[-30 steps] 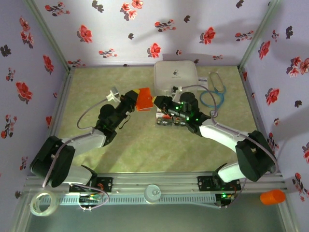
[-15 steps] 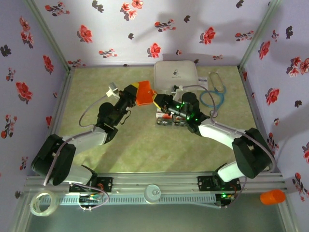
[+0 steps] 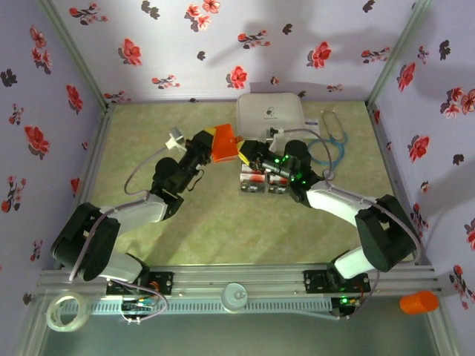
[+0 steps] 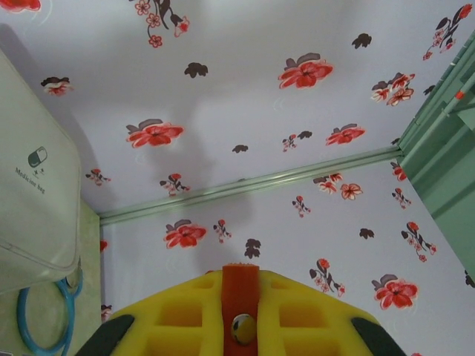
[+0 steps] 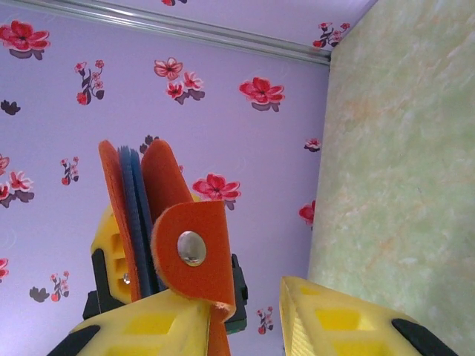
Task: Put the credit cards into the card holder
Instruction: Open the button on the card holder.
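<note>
Looking at top cam: L gripper (image 3: 214, 148) is clamped on the card holder (image 3: 223, 143), held up off the table near the white case (image 3: 270, 113). R gripper (image 3: 247, 153) sits just beside it, jaws parted, nothing pinched. Credit cards (image 3: 256, 184) lie on the table under the R arm. R wrist cam adds detail: holder splayed, blue lining betw orange leaves, snap flap (image 5: 189, 248) against one R finger. Can't tell if a card's inside.

We see lilac walls (image 3: 185, 44) printed with red and dark flowers closing us in from nine through twelve to three o'clock, a mottled green mat (image 3: 223, 230) as floor, and an aluminium rail (image 3: 223, 277) at six.
</note>
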